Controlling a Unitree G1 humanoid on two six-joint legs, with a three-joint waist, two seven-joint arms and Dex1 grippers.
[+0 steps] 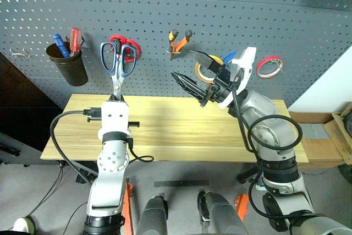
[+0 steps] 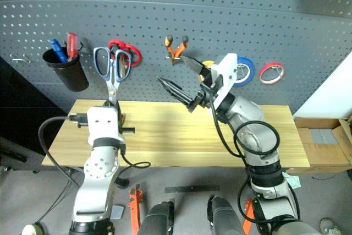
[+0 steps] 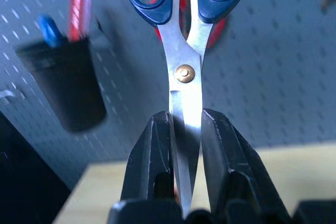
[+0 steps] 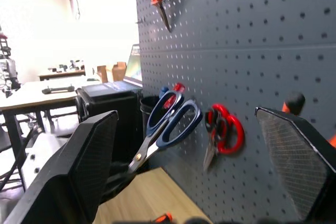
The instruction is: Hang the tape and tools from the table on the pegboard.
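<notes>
Two pincers over table (image 1: 181,130): left (image 3: 185,145) clamping scissors (image 3: 186,51), right (image 1: 193,75) apart.

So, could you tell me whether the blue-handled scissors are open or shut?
Shut: the scissors have blades together, pinched by the left gripper, handles up.

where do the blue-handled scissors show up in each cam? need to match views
Left eye view: blue-handled scissors upper left of centre, handles up, blades in the left claw.
Right eye view: same scissors, left of centre, against the pegboard.
Left wrist view: centre, blades pinched between the claw's fingers, handles at the top edge.
Right wrist view: centre, tilted.
Shared landmark: the red-handled scissors hanging on the board just beside them.
</notes>
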